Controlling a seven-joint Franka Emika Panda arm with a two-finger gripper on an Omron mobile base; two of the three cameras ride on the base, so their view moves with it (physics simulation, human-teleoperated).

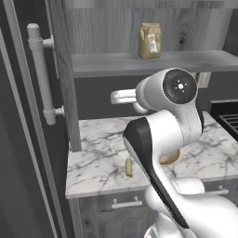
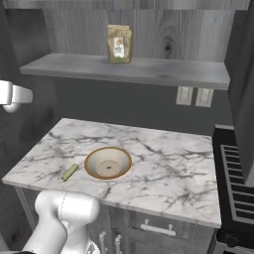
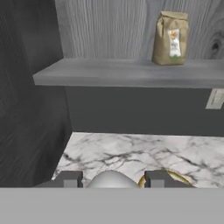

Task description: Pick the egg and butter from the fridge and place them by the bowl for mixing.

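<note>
Marble counter already has butter by the bowl; my gripper seemingly pinches the egg, so I lower it beside them.

We see the bowl on the surface, the butter just left of it. A bag stands on the shelf behind. The egg sits between the end effector fingers.

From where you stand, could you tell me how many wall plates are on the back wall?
2. The left wall plate and the right wall plate sit side by side under the shelf's right end. Others may be hidden behind the arm.
</note>
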